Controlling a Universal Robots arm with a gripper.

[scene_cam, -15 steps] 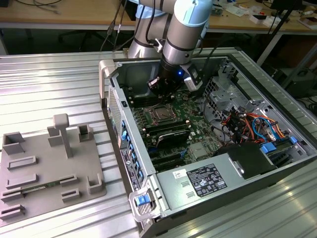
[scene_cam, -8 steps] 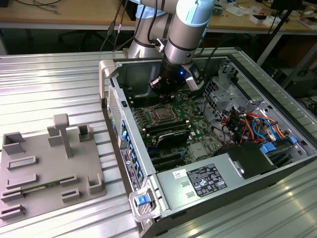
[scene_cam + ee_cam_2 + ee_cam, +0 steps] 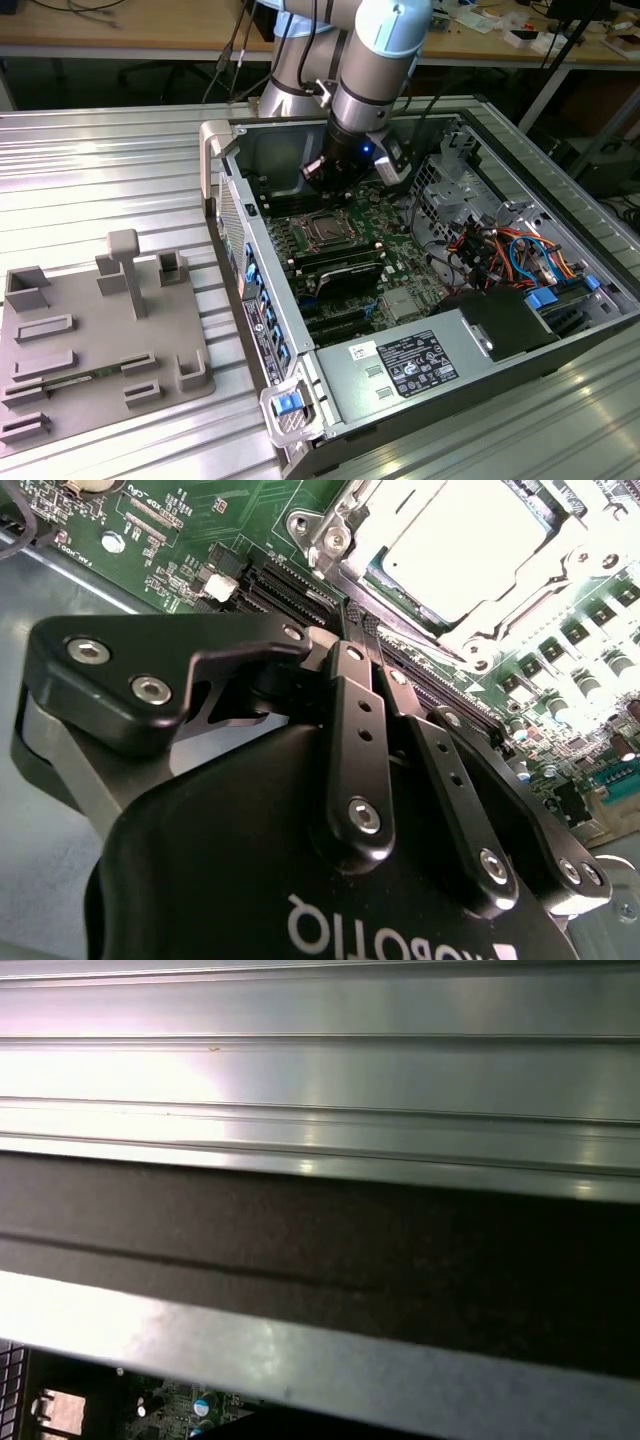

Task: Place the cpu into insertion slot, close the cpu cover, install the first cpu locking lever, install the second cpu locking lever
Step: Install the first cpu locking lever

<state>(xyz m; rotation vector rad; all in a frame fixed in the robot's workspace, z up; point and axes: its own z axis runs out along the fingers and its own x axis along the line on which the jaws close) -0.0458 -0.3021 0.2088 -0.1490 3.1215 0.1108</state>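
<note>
In the second wrist view the gripper (image 3: 362,620) has its two black fingers (image 3: 352,730) pressed together, nothing between them, the tips just beside one edge of the socket frame and close over the green motherboard (image 3: 190,540). In the exterior view the gripper (image 3: 318,170) hangs inside the open computer case (image 3: 300,330), just beyond the socket toward the back wall, under the grey and pale blue arm (image 3: 385,40).

The cpu (image 3: 470,540) lies flat in the slot (image 3: 400,590), a pale grey-silver square, washed out by glare in the second wrist view. The cover (image 3: 345,535) is down around it: a thin silver frame whose square window shows the chip's top. Whether the levers are latched cannot be told. In the exterior view the cpu (image 3: 325,228) and its cover (image 3: 308,222) sit near the middle of the motherboard (image 3: 400,230), the square lined up with the case walls, one side toward the gripper. Being square, it has no clear long axis.

Black memory slots (image 3: 340,262) run just beside the socket. On the exterior view's right, orange and blue cables (image 3: 510,250) cluster in the case. Well apart, on the exterior view's left, a grey fixture plate (image 3: 100,340) rests on the ribbed metal table (image 3: 100,170). The first wrist view shows ribbed metal (image 3: 320,1070) and a dark band.
</note>
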